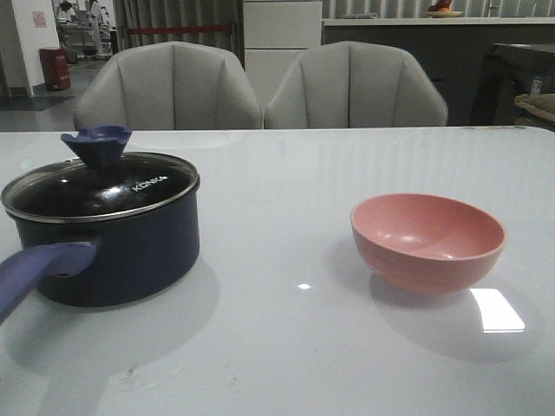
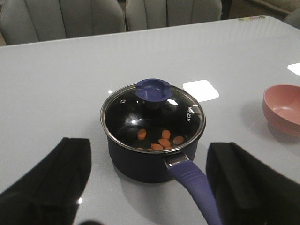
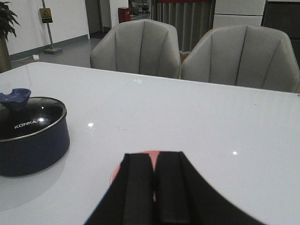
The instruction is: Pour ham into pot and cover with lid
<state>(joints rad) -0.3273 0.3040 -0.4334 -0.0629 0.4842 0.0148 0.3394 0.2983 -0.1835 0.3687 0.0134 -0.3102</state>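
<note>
Glossy table (image 1: pixel 286 364), glass lid (image 1: pixel 95 186).

On the table (image 1: pixel 286 173) only two things stand in the way: the pot (image 1: pixel 113 251) with its lid (image 1: pixel 100 186) on the left and the pink bowl (image 1: pixel 427 240) on the right. They are well apart, with a wide bare passage between. The pot handle (image 1: pixel 39 270) sticks out toward the front edge.

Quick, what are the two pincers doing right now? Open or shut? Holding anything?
Left pincer: open, holding nothing, apart from the pot.
Right pincer: shut, holding nothing, short of the pink bowl.
</note>
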